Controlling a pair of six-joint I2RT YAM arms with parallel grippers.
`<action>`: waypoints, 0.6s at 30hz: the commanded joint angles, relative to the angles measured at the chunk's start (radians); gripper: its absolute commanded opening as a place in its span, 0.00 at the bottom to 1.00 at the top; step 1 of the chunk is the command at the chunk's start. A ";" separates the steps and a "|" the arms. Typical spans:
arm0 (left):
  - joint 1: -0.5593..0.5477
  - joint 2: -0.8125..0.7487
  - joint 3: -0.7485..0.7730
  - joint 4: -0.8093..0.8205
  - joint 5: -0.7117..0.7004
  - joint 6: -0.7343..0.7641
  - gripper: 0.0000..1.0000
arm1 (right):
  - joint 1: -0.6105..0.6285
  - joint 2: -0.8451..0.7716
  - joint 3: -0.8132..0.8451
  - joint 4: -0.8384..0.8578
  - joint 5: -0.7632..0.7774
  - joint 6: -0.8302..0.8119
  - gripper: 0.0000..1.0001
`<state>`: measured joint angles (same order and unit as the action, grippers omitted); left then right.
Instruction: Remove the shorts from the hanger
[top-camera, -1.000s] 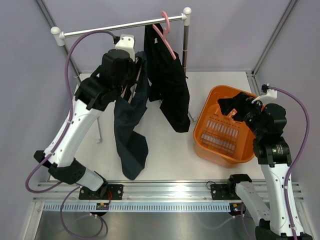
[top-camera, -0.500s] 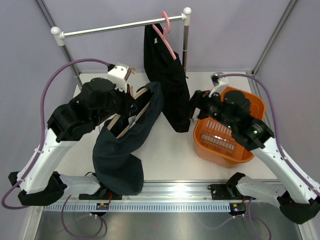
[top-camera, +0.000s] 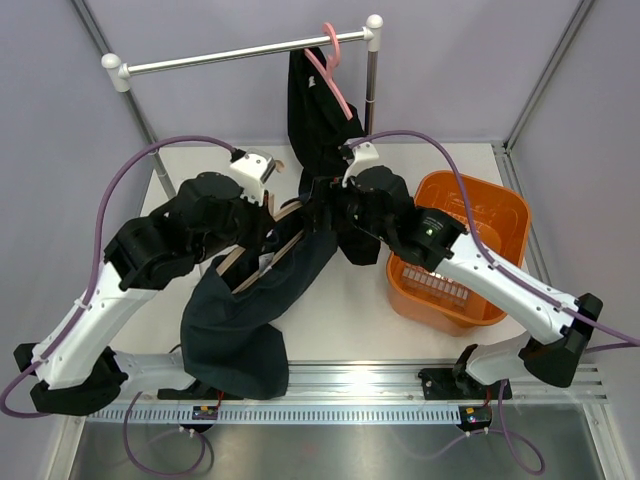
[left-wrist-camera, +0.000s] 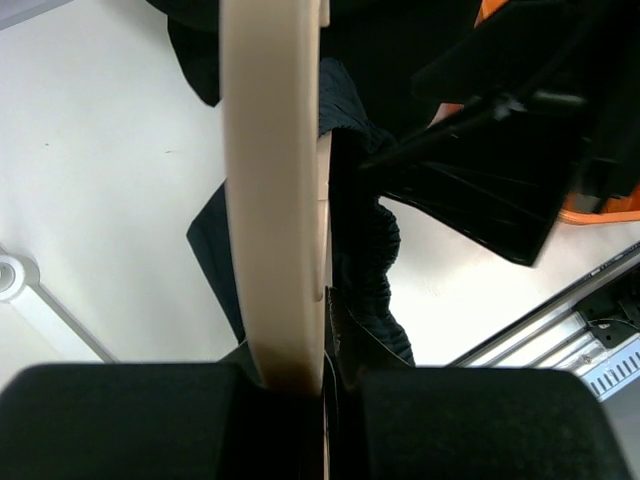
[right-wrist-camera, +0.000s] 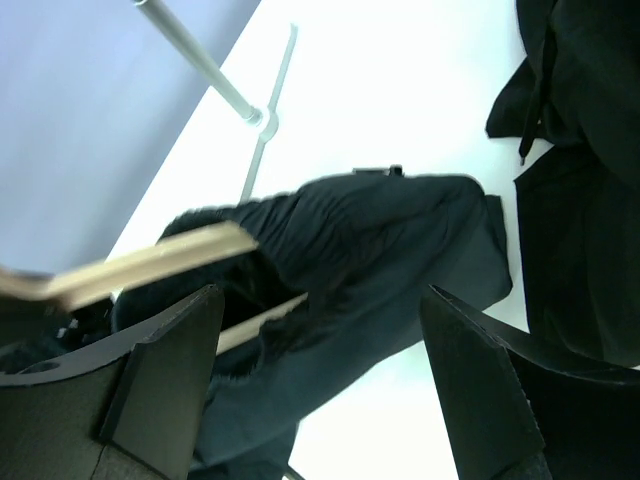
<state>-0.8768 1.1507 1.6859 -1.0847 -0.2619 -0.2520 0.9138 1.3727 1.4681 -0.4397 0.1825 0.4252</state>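
Observation:
My left gripper (top-camera: 268, 222) is shut on a pale wooden hanger (top-camera: 262, 250) and holds it tilted over the table. The navy-blue shorts (top-camera: 245, 315) hang limp from this hanger toward the front rail. In the left wrist view the hanger bar (left-wrist-camera: 270, 190) is pinched between my fingers, with the navy cloth (left-wrist-camera: 368, 255) beside it. My right gripper (top-camera: 318, 200) is open and empty just above the hanger's far end. Its wrist view shows the navy shorts (right-wrist-camera: 380, 255) and the hanger (right-wrist-camera: 150, 265) between the spread fingers (right-wrist-camera: 170, 380). The black shorts (top-camera: 325, 130) hang on a pink hanger (top-camera: 335, 70) on the rail.
The metal clothes rail (top-camera: 240, 52) spans the back, with a post (top-camera: 372, 90) at its right end and a foot (right-wrist-camera: 262, 120) on the table. An orange basket (top-camera: 505, 215) stands at the right, partly under my right arm. A slotted rail (top-camera: 340, 378) runs along the front edge.
My left gripper has taken the wooden hanger with the navy shorts off the rail and lowered it toward the front. My right arm has swung left from the basket to the hanger.

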 joint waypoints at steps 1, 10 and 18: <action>-0.008 -0.040 0.008 0.065 0.021 0.005 0.00 | 0.011 0.041 0.069 -0.001 0.084 0.006 0.86; -0.008 -0.048 0.001 0.068 0.012 0.023 0.00 | 0.011 0.072 0.069 -0.027 0.115 0.012 0.62; -0.008 -0.063 0.003 0.048 0.036 0.033 0.00 | 0.010 0.104 0.118 -0.028 0.137 -0.011 0.30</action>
<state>-0.8791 1.1263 1.6794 -1.0832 -0.2543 -0.2367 0.9173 1.4582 1.5280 -0.4656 0.2611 0.4332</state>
